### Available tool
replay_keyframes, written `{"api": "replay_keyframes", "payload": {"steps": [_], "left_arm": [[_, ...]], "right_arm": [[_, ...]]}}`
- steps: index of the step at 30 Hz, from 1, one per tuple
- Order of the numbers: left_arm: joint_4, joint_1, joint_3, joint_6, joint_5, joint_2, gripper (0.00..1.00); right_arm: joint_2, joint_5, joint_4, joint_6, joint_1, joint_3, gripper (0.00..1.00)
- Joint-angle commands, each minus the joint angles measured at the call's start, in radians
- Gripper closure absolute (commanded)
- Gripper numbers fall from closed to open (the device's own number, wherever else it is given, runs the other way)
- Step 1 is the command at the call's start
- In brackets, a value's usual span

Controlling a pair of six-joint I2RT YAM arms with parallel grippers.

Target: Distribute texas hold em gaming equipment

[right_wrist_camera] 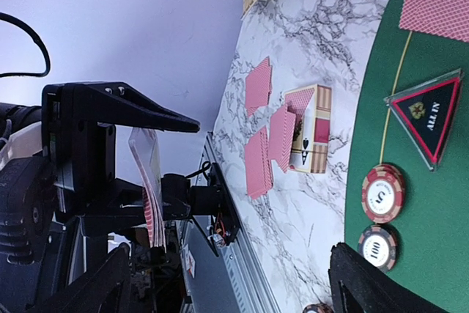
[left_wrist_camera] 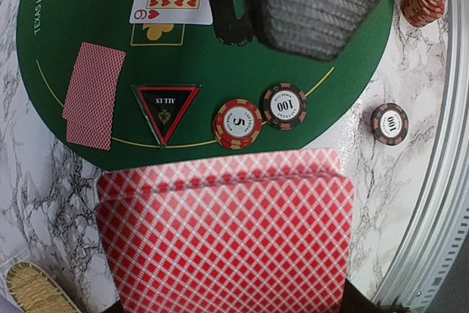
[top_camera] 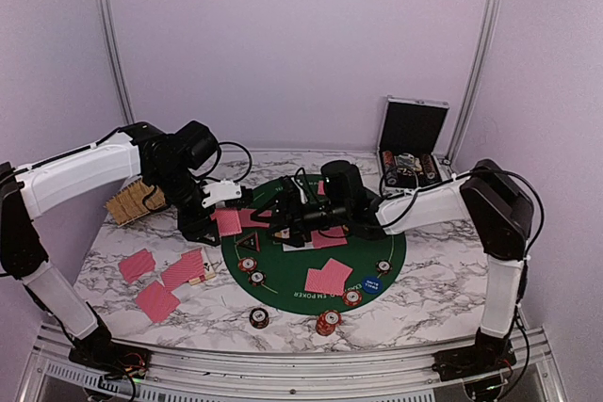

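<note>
My left gripper is part open around a stack of red-backed playing cards, held on edge just above the green mat's left rim; the stack hides its fingers in the left wrist view. My right gripper faces it from the right, open, with nothing between its fingers. In the right wrist view the held cards show edge-on in the left gripper. Face-up cards lie on the mat below the right gripper. A black triangular marker and two chips lie near the mat's edge.
Face-down card pairs and a card box lie on the marble at left. More cards, chips and a blue disc sit on or near the green mat. A straw basket stands at left, an open silver case at back right.
</note>
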Motion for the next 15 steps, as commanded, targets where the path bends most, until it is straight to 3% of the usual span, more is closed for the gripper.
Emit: {"api": "replay_keyframes", "payload": {"steps": [1,15], "left_arm": [[-0.027,0.006,0.026,-0.005,0.023,-0.022,0.37],[-0.027,0.006,0.029,-0.005,0.024,-0.014,0.37]], "right_arm": [[0.043,-0.034,0.176,0.115,0.025,0.015,0.08],[0.143,-0.046,0.251,0.190,0.078,0.110,0.09]]}}
